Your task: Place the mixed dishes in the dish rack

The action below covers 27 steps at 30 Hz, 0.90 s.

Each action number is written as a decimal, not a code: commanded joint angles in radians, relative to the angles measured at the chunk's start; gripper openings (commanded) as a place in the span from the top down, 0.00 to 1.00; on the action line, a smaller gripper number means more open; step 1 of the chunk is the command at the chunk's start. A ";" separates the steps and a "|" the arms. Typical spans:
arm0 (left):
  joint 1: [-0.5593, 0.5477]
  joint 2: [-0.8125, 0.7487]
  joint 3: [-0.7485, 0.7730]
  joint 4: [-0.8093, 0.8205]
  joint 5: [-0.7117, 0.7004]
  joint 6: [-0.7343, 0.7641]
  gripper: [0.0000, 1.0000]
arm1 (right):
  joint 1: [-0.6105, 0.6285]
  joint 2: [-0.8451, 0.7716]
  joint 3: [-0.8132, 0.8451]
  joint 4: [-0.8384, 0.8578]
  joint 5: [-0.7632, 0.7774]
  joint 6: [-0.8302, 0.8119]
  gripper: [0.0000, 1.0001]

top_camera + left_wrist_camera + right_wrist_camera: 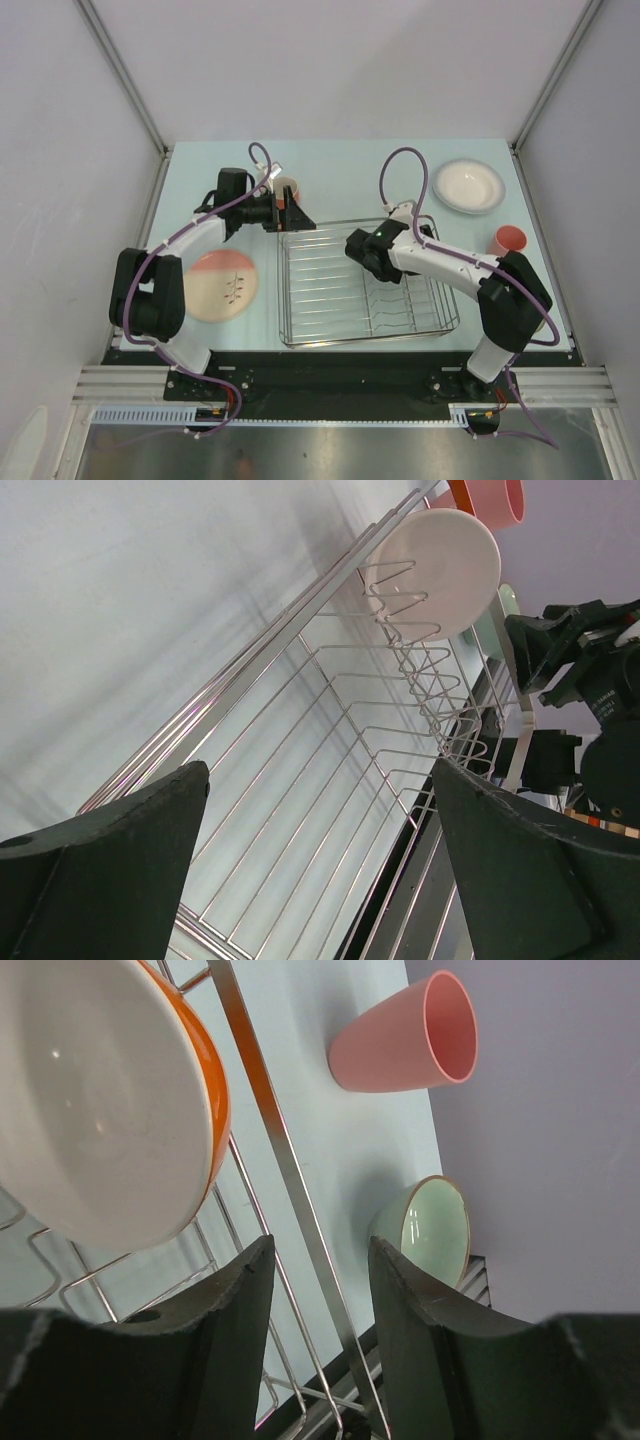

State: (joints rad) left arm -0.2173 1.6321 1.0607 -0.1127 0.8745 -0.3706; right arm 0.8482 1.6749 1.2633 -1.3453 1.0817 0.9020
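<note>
Only the orange-and-white bowl (100, 1090) stands in the dish rack (330, 290); the rest waits on the table (340, 170). Both jaws are parted, empty.

The table (340, 170) bears dish rack (325, 290), pink plate (222, 285), white plate (468, 185) and pink tumbler (510, 240).

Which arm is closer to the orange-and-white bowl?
The right. Its end effector is open right beside the bowl, which stands in the rack. The left end effector is at the rack's opposite end, with the bowl well away across the wires.
</note>
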 commanded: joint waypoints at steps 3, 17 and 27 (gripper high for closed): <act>0.010 0.000 -0.010 0.033 0.003 -0.001 0.00 | -0.014 -0.057 0.004 0.067 -0.019 -0.060 0.53; 0.010 0.011 -0.016 0.051 0.004 -0.010 0.00 | 0.031 -0.113 0.045 0.167 -0.118 -0.169 0.45; 0.010 0.006 -0.022 0.054 0.003 -0.013 0.00 | -0.104 -0.101 -0.038 0.388 -0.112 -0.281 0.45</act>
State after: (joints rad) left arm -0.2173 1.6344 1.0523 -0.0849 0.8806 -0.3847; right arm 0.7677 1.5833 1.2335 -1.0649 0.9512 0.6662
